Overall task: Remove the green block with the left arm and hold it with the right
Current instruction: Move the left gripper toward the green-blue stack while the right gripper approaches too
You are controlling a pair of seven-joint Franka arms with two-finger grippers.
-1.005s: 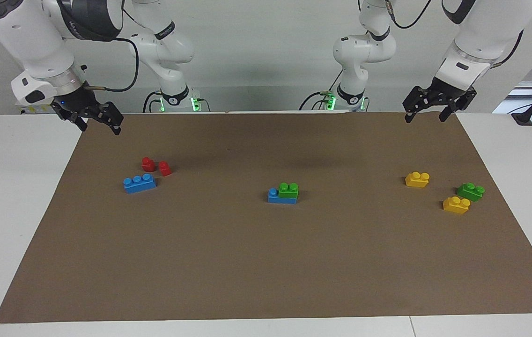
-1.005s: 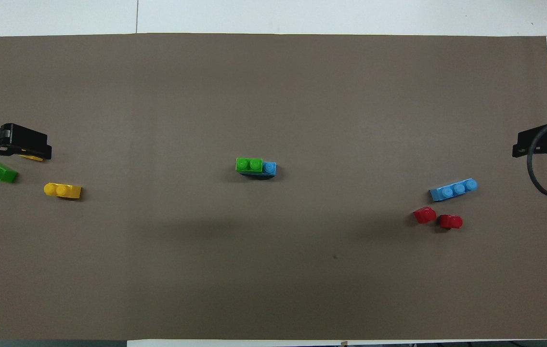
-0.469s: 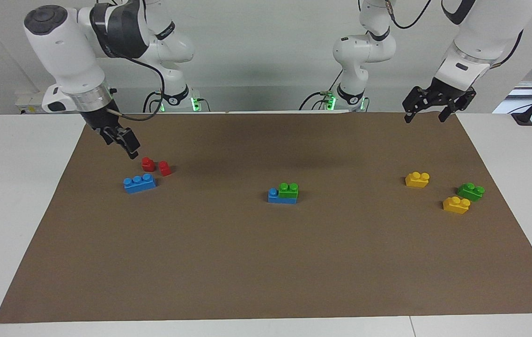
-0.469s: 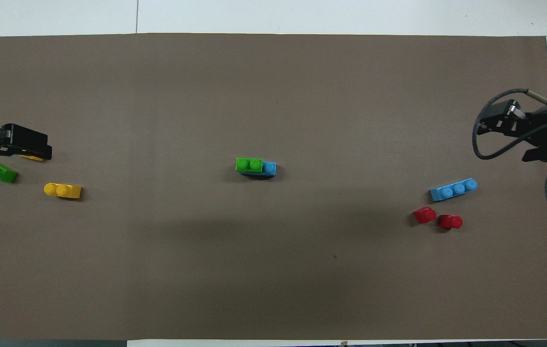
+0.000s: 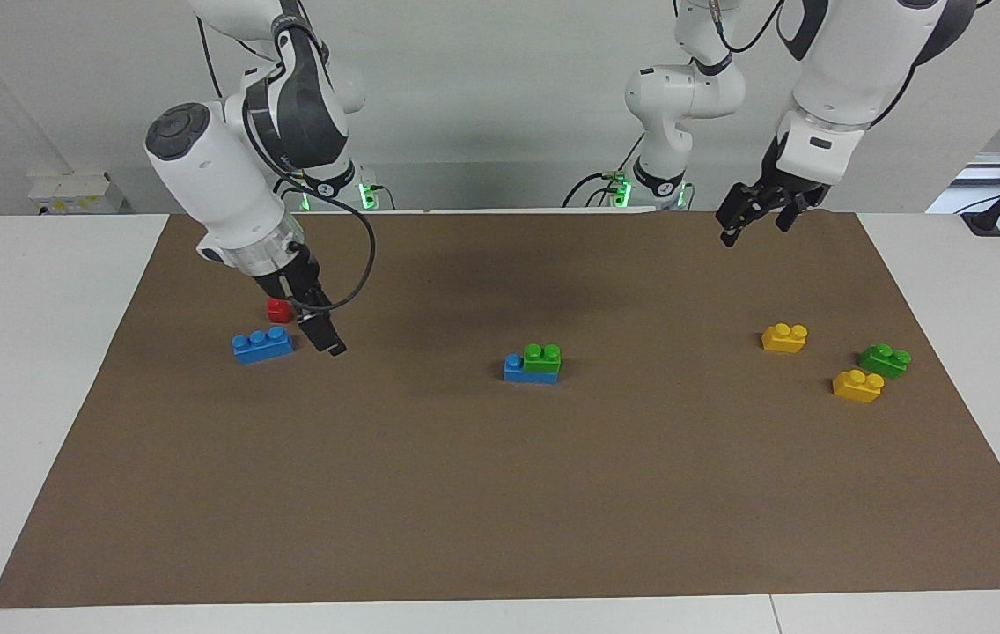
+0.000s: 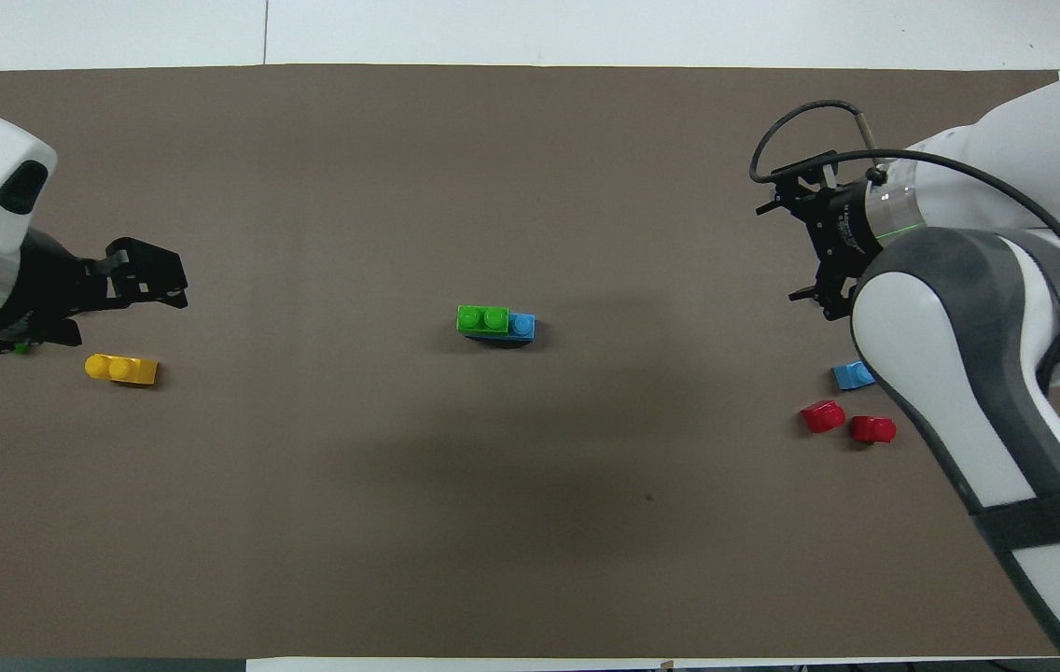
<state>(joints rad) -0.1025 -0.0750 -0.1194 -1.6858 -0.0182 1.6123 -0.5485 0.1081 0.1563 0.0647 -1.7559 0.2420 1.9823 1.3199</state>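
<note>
On blue brick: studded plastic green block.

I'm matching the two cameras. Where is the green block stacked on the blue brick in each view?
Facing view: green block at mat centre, on the blue brick.
Overhead view: green block at mat centre, on the same blue brick.
Shared landmark: the yellow brick toward the left arm's end.

Mid-surface: two-stud block seated on three-stud brick. Right arm's end: loose three-stud brick, two small blocks nearer the robots, right claw off to one side of them. Left arm's end: three two-stud blocks clustered, left claw apparently above the mat edge.
</note>
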